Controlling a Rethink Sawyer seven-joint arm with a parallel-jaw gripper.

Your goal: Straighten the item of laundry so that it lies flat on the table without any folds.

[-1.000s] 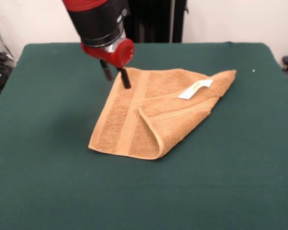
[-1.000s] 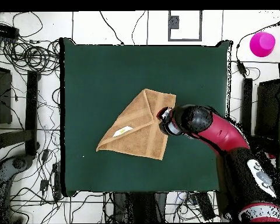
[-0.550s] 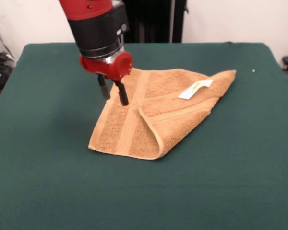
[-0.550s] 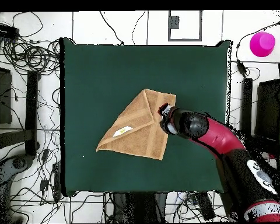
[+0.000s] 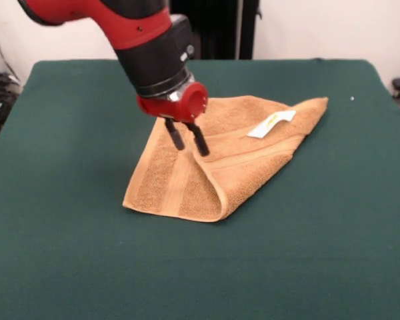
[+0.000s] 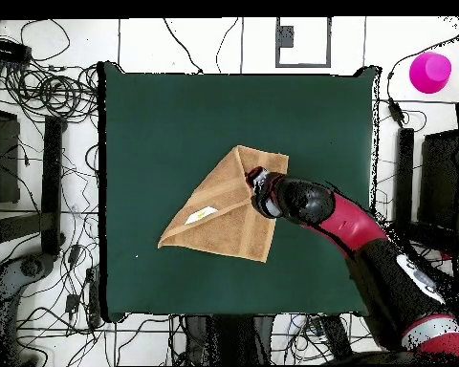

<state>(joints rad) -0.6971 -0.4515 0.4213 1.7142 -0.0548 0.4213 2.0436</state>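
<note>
Hovering low over the towel (image 5: 213, 157), the gripper (image 5: 190, 141) is pointing its two black fingers (image 5: 175, 135) downward with a clear gap between them, so it is standing spread and holding nothing. The tips are hanging at or just above the cloth near the woven band; whether they are touching it cannot be told. In the overhead view the gripper (image 6: 258, 190) is sitting over the towel (image 6: 224, 208) near the edge on the arm's side.

Going from the near side in the front view, bare green table (image 5: 207, 273) is filling the foreground. Then the towel's rounded folded edge is coming first, where an upper layer is doubling over the lower one. Beyond it, that folded layer is running up toward a pointed corner at the right, and a small white label (image 5: 271, 124) is lying on top near that corner. Farther back, the red and black arm (image 5: 150, 47) is slanting down from the upper left.
</note>
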